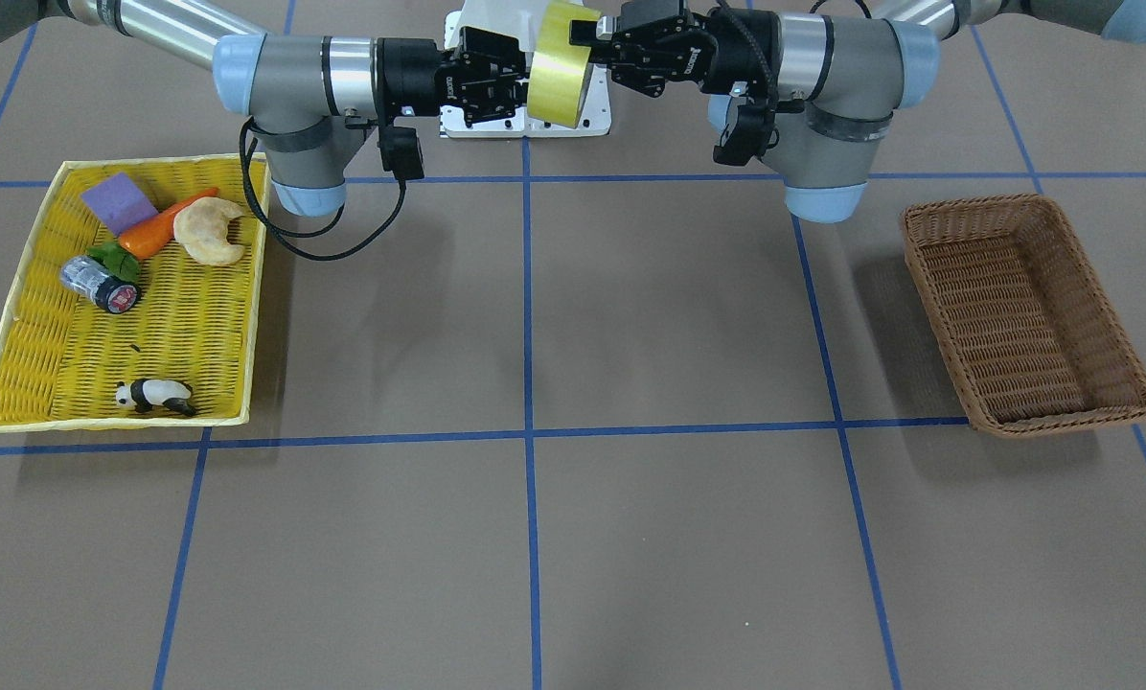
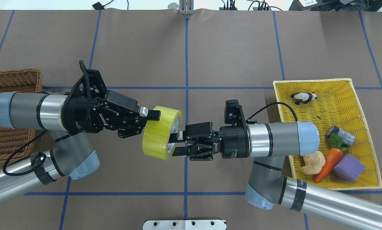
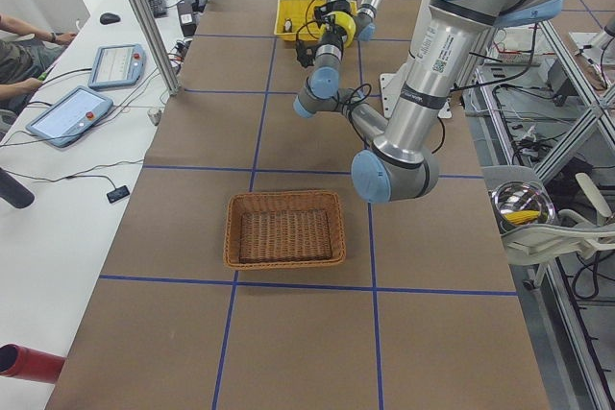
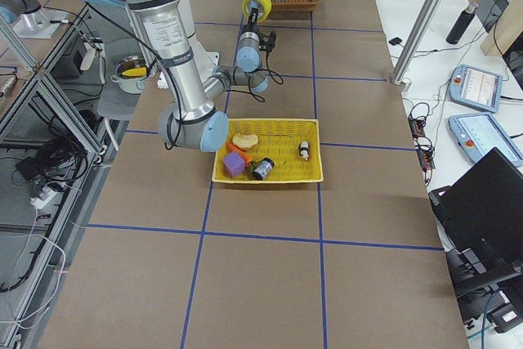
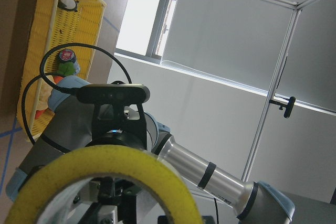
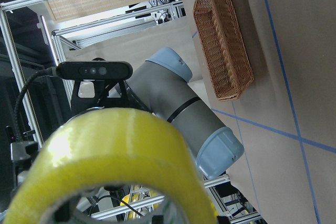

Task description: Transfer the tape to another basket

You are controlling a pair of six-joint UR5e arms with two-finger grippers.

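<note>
Two grippers meet on the tape (image 2: 159,132), which hangs mid-air between them. Left gripper is at its near wall, and I can't tell if it's pinching; right gripper straddles the far wall, and it's opening. I reckon an early release would drop it short of the basket (image 2: 13,75).

The blue-gridded brown table (image 1: 669,316) bears the brown wicker basket (image 1: 1062,415) at the robot's-left end, a yellow tray-basket (image 1: 180,326) at the opposite end
</note>
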